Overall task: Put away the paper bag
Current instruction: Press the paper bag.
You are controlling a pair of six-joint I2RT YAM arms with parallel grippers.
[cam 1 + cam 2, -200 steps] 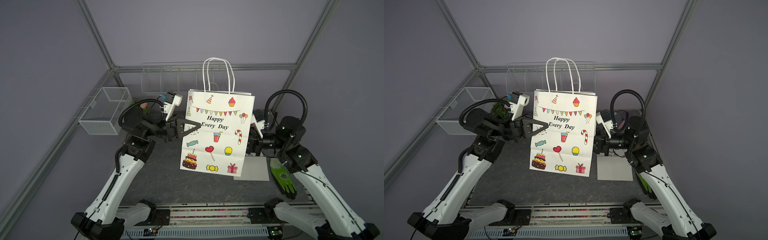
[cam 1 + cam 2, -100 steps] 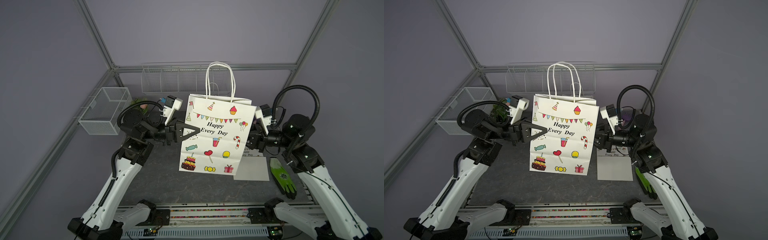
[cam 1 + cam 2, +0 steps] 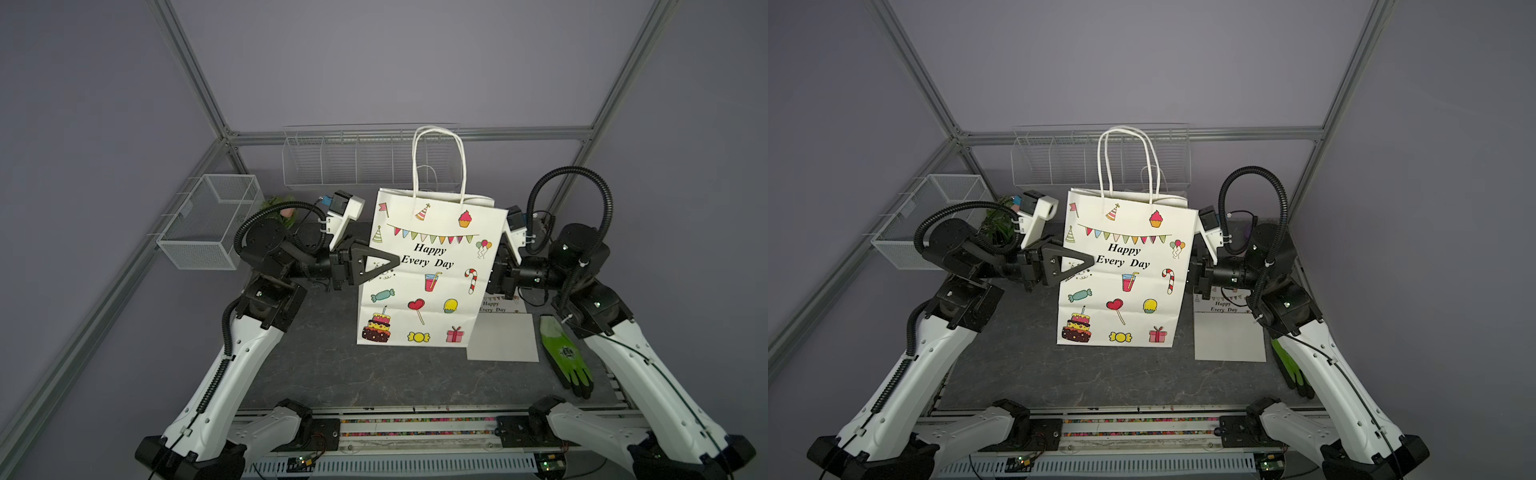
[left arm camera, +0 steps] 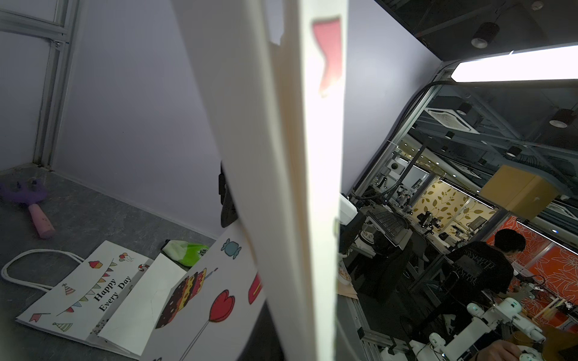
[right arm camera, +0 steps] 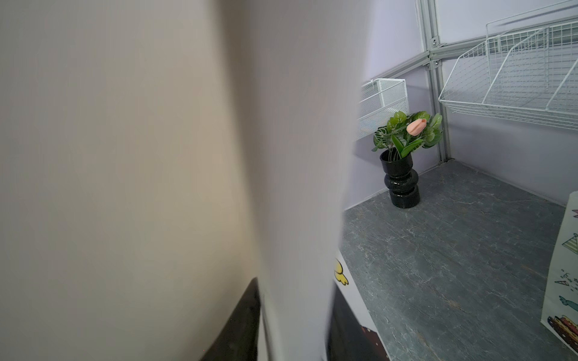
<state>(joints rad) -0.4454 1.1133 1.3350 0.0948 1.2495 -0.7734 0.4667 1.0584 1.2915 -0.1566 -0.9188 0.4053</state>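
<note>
A white paper bag point(image 3: 432, 282) point(image 3: 1125, 274) printed "Happy Every Day" stands upright over the middle of the table, with its twine handles point(image 3: 438, 162) up. My left gripper point(image 3: 390, 262) point(image 3: 1086, 262) is shut on the bag's left edge, one black finger lying across the printed front. In the left wrist view the bag's edge runs through the left gripper point(image 4: 297, 343). My right gripper is partly hidden behind the bag's right edge in both top views. In the right wrist view the right gripper point(image 5: 294, 337) has a black finger on each side of the bag's side fold.
A second bag point(image 3: 503, 336) point(image 3: 1229, 336) lies flat on the table at the right, beside a green glove point(image 3: 567, 357). A black vase point(image 5: 402, 181) with a plant stands in the back left corner. A mesh bin point(image 3: 208, 224) hangs on the left wall and a wire rack point(image 3: 353, 162) on the back wall.
The right arm has lifted its elbow and its jaws have narrowed onto the bag's right edge. The bag has shifted slightly and stands straighter. The left gripper keeps its hold.
</note>
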